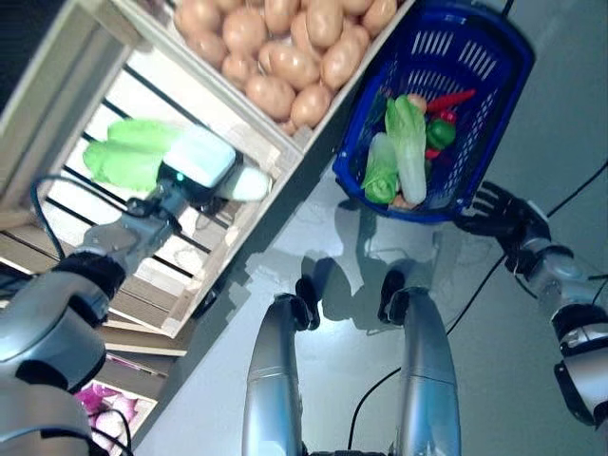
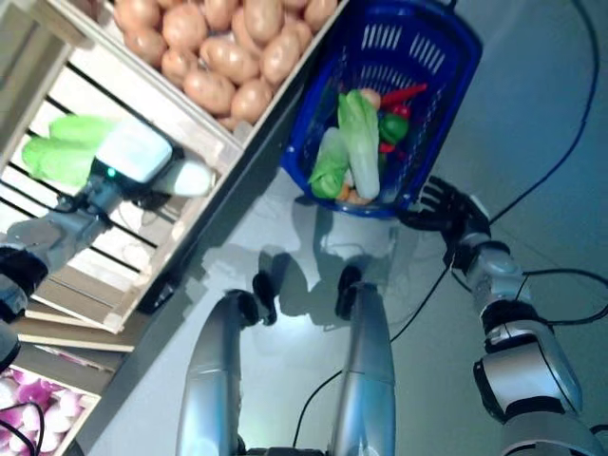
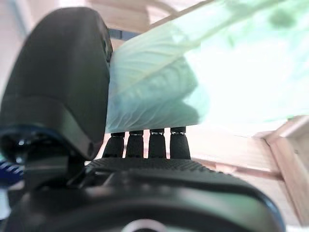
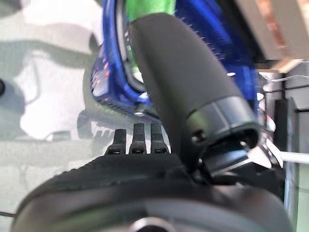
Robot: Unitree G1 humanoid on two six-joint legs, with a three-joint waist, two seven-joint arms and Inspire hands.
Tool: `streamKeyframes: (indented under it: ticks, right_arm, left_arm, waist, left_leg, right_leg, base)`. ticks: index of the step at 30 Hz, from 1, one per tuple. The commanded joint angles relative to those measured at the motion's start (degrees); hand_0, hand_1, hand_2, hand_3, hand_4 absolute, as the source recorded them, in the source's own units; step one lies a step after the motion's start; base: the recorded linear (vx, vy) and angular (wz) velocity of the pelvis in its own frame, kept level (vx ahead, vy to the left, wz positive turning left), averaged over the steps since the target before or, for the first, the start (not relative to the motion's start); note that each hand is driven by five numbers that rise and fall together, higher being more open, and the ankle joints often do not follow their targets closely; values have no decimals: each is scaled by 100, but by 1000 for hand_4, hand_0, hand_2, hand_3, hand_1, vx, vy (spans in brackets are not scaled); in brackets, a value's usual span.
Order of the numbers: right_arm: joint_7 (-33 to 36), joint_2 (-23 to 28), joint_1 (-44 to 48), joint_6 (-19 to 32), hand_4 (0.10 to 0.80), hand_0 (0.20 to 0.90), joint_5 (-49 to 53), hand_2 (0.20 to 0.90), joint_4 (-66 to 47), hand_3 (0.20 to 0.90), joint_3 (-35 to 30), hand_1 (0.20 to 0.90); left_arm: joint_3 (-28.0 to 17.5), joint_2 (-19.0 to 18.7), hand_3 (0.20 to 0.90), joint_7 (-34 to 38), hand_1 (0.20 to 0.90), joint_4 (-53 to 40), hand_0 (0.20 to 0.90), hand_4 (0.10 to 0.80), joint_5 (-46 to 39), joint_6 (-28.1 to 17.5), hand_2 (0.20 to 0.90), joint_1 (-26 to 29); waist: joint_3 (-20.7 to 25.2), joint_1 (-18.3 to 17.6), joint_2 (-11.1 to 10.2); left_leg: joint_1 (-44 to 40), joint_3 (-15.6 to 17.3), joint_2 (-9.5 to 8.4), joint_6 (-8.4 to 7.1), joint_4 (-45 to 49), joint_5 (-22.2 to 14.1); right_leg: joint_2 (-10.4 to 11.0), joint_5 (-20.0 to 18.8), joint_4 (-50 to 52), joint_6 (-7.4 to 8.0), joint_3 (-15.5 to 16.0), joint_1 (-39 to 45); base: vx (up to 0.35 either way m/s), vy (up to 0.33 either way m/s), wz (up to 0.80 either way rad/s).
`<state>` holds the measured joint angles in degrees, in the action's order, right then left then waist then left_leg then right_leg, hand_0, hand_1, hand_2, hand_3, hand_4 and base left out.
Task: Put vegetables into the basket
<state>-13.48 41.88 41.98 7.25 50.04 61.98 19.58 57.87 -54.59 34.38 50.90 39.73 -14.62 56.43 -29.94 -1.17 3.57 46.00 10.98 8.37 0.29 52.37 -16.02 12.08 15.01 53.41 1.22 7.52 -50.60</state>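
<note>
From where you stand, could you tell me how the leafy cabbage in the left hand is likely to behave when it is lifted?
The cabbage looks leafy at one end and pale and solid at the stalk, so the leaves may flop. The left hand pinches it between thumb and fingers; the smooth surface could slip. It seems light for its bulk, likely easy to carry to the basket.

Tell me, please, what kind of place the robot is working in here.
Probably a produce stall or a mock grocery shop: slatted wooden crates hold potatoes and leafy cabbages, and a blue shopping basket is part-filled with vegetables.
</note>
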Motion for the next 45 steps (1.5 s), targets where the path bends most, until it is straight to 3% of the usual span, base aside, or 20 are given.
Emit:
streamKeyframes:
  ticks: [1, 4, 11, 17, 22, 26, 31, 34, 41, 45]
  right_arm:
    - [-345, 173, 94, 548, 800, 900, 283, 900, -583, 900, -327, 900]
    - [-367, 26, -393, 501, 800, 900, 248, 900, -860, 900, -495, 900]
    - [-346, -316, -1132, 386, 800, 900, 7, 900, -1338, 900, -808, 900]
    - [-210, -800, -1790, 418, 800, 900, -163, 900, -2024, 900, -914, 900]
    - [-464, -1172, -2541, 588, 800, 900, 55, 900, -3250, 900, -1076, 900]
    - [-1070, -1666, -2833, 863, 800, 900, 345, 900, -4100, 900, -1288, 900]
    - [-1606, -2117, -3021, 1020, 800, 900, 513, 900, -4873, 900, -1354, 900]
    - [-1723, -2278, -2994, 956, 800, 900, 504, 900, -5146, 900, -1270, 900]
    - [-1416, -2266, -2954, 887, 800, 900, -159, 900, -5335, 900, -1120, 900]
    - [-1457, -2149, -2870, 580, 800, 900, -352, 900, -5269, 900, -1058, 900]
  left_arm:
    - [-953, -454, 300, 944, 300, -153, 300, 400, -390, -324, 300, 235]
    - [-1405, -449, 300, 1137, 300, -453, 300, 400, -426, -707, 300, -341]
    - [-2288, -296, 300, 1212, 300, -1258, 300, 400, -513, -1023, 300, -1474]
    - [-3107, 89, 300, 1333, 300, -1858, 300, 400, -484, -1238, 300, -2573]
    - [-3968, 562, 300, 660, 300, -2790, 300, 400, -1098, -1656, 300, -3610]
    - [-4648, 1234, 300, -216, 300, -3309, 300, 400, -2097, -2030, 300, -4154]
    - [-5024, 1870, 300, -990, 300, -3856, 300, 400, -3194, -2135, 300, -4508]
    - [-5010, 2184, 300, -1357, 300, -4084, 300, 400, -3602, -2044, 300, -4529]
    - [-5018, 2795, 300, -2418, 300, -4572, 300, 400, -5362, -1795, 300, -4492]
    - [-5009, 2969, 300, -2868, 300, -4843, 300, 400, -6215, -1541, 300, -4369]
  waist:
    - [74, -140, -87]
    - [386, -59, -161]
    - [858, 85, -274]
    - [1317, 190, -397]
    - [1858, 254, -459]
    - [2220, 307, -475]
    - [2470, 353, -494]
    - [2563, 383, -503]
    - [2666, 411, -502]
    - [2685, 414, -507]
  left_leg:
    - [-953, -91, 21, -363, -1163, 288]
    - [-1377, -111, -53, -333, -1377, 300]
    - [-2206, -158, -213, -259, -1837, 288]
    - [-3148, -193, -288, -247, -2628, 456]
    - [-3978, -181, -360, -292, -3540, 710]
    - [-4535, -161, -403, -301, -4281, 997]
    - [-4964, -215, -381, -325, -4911, 1177]
    - [-5140, -262, -365, -354, -5253, 1297]
    - [-5303, -390, -347, -412, -5737, 1488]
    - [-5251, -456, -361, -409, -5737, 1475]
  right_leg:
    - [244, -194, -855, 195, 193, 1313]
    - [304, -208, -1154, 191, 316, 1801]
    - [359, -252, -1818, 193, 602, 2769]
    - [243, -400, -2707, 271, 790, 3776]
    - [13, -613, -3797, 317, 999, 4735]
    - [-158, -826, -4511, 315, 1130, 5341]
    - [-278, -1012, -5016, 366, 1157, 5724]
    - [-335, -1131, -5268, 394, 1179, 5871]
    - [-435, -1382, -5790, 436, 1189, 6091]
    - [-443, -1423, -5841, 448, 1201, 6066]
  base:
    - [108, -21, -2]
    - [121, -33, 5]
    - [93, -23, 4]
    - [95, -43, 1]
    - [159, -48, 8]
    - [83, -27, 11]
    - [38, -34, 5]
    - [3, -61, 5]
    - [-5, -49, 9]
    - [-11, -44, 13]
